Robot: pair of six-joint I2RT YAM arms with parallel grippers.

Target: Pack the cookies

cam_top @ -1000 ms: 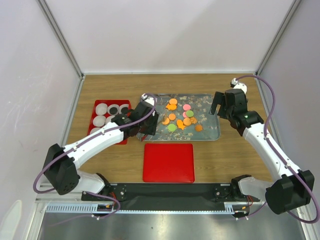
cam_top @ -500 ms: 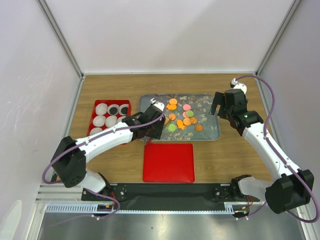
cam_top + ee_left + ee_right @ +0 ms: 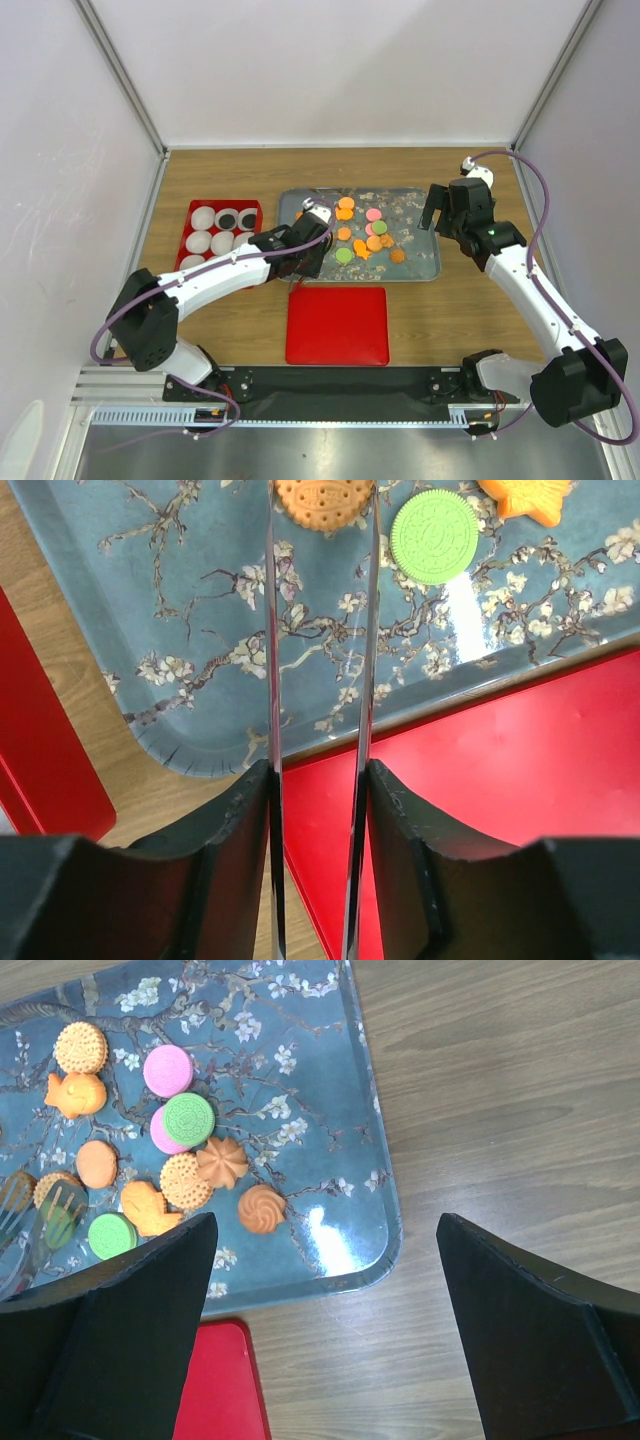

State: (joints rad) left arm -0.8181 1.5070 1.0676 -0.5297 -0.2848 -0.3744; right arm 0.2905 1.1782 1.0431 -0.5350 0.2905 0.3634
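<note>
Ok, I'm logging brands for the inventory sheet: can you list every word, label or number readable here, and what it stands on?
No text can be read in any view.
Orange round cookie: embossed marks, too blurred to read.
Green cookie: embossed pattern, no legible letters.
Tray: blossom pattern only, no words.
Red lid: plain, no label.

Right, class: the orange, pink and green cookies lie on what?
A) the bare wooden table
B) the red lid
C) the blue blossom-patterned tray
C: all of these cookies sit inside the blue blossom-patterned tray.
</note>
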